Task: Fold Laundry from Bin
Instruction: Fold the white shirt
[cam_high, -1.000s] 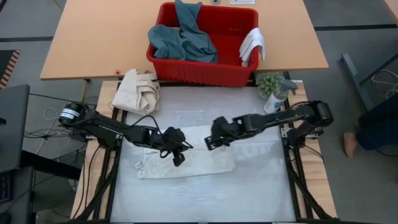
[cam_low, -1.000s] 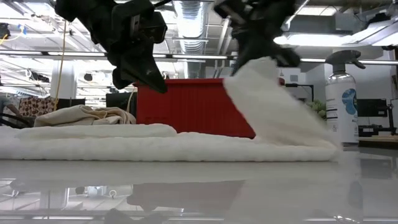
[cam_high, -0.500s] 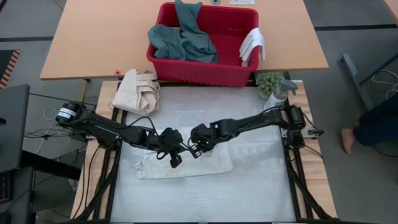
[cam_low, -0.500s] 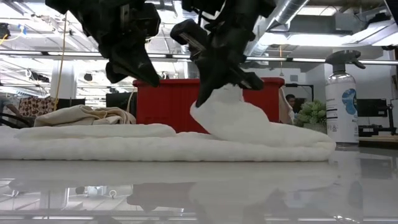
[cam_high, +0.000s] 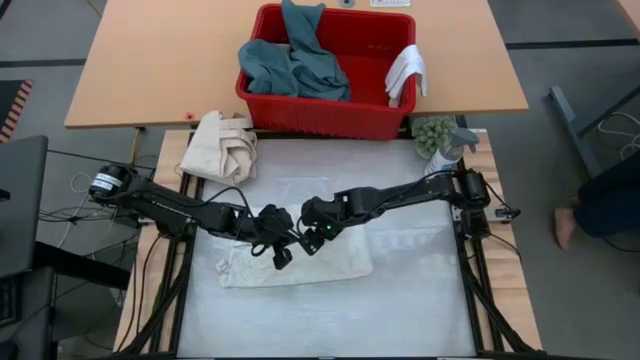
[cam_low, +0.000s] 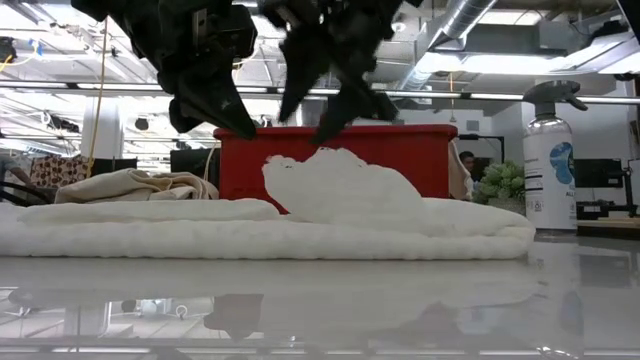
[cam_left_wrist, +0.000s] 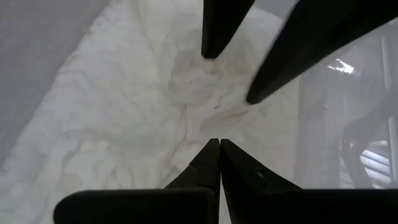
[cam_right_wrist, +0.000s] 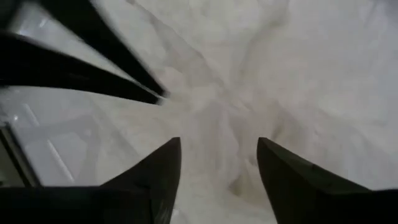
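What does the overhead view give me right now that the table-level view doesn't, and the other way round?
Only overhead: the teal garment and small white cloth in the red bin, and both arms meeting over the towel's middle. Only table-level: the towel's folded-over edge standing up in a hump under the open right claw, with a gap between them. Both: the towel, bin, cream bag, spray bottle, shut left claw.

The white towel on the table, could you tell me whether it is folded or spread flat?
Folded, partly: the towel lies in doubled layers, its right end turned back into a loose hump under the open right tool.
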